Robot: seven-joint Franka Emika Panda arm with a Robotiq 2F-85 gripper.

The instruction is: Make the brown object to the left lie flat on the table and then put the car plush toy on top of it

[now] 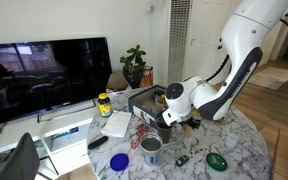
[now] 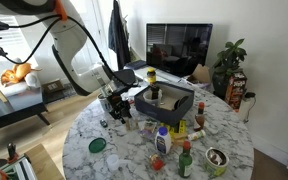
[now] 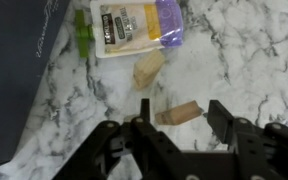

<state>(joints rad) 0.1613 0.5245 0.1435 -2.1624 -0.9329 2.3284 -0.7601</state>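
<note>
Hovering over brown block (image 3: 179, 112), fingers (image 3: 220, 115) spread; packet (image 3: 134, 25), dark box (image 3: 14, 80) close.

In the wrist view we count two tan wooden blocks (image 3: 149, 68), one white packet with a purple edge (image 3: 134, 25) and one small green piece (image 3: 81, 28). In both exterior views we count one black flat television (image 1: 44, 68) (image 2: 179, 45), one leafy potted plant (image 1: 134, 62) (image 2: 229, 60) and one round white marble table (image 1: 239, 150) (image 2: 79, 125). In an exterior view we count one silver metal cup (image 1: 151, 149).
</note>
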